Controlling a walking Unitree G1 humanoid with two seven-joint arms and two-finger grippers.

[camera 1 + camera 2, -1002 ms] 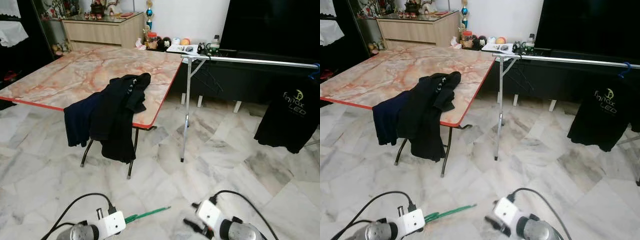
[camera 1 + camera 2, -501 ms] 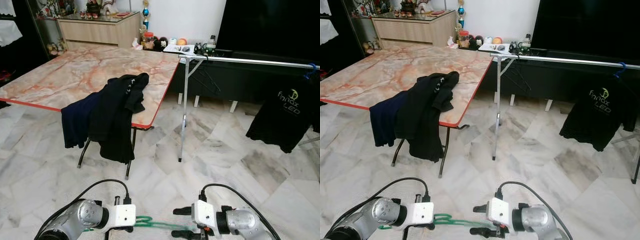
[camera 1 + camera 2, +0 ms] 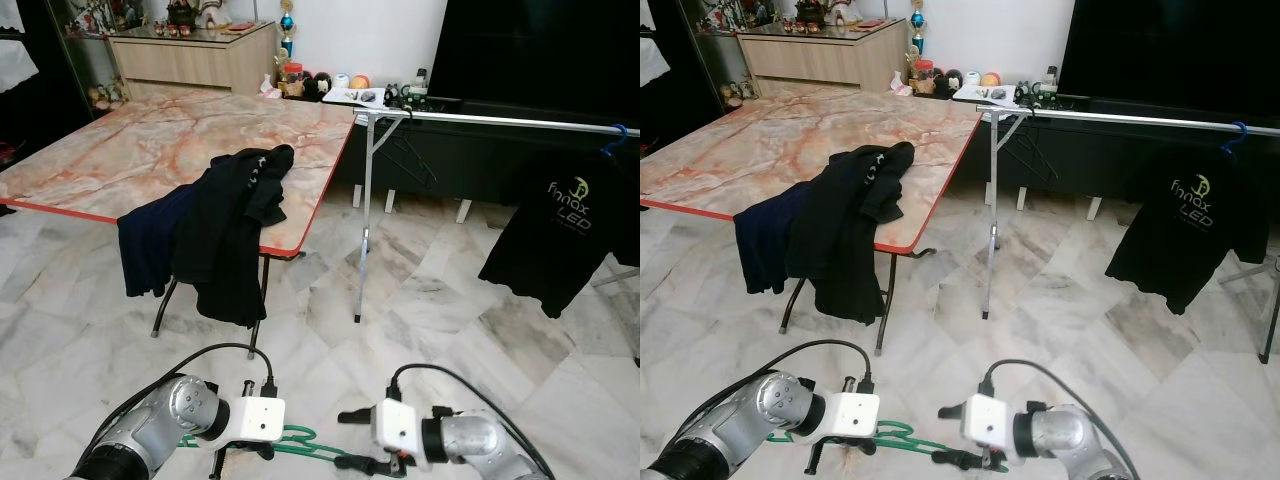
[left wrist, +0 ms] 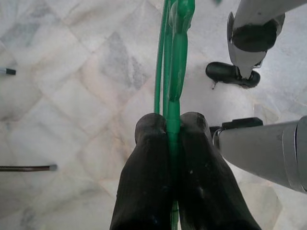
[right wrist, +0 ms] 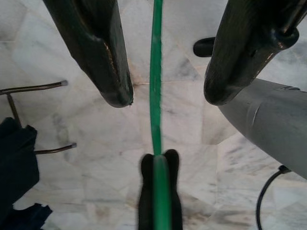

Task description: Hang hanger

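A green hanger (image 3: 300,441) is held low over the marble floor between my two arms. My left gripper (image 4: 169,127) is shut on it, the two black fingers pinching its green neck. My right gripper (image 3: 352,440) faces the left one and stands open, with the hanger's thin green bar (image 5: 155,72) running between its fingers (image 5: 108,62) without touching them. Ahead on the right runs a metal clothes rail (image 3: 500,120). A black printed T-shirt (image 3: 555,235) hangs on it by a blue hanger, and a thin black hanger (image 3: 408,152) hangs near its left post.
A marble-topped folding table (image 3: 150,150) stands ahead on the left, with dark clothes (image 3: 225,235) draped over its near corner. A wooden sideboard (image 3: 190,55) is behind it. A large black screen (image 3: 540,50) backs the rail. Marble floor (image 3: 420,300) lies between me and the rail.
Both arms have swung inward toward each other. The right gripper's open fingers have come round the hanger's bar. The camera has shifted a little to the right.
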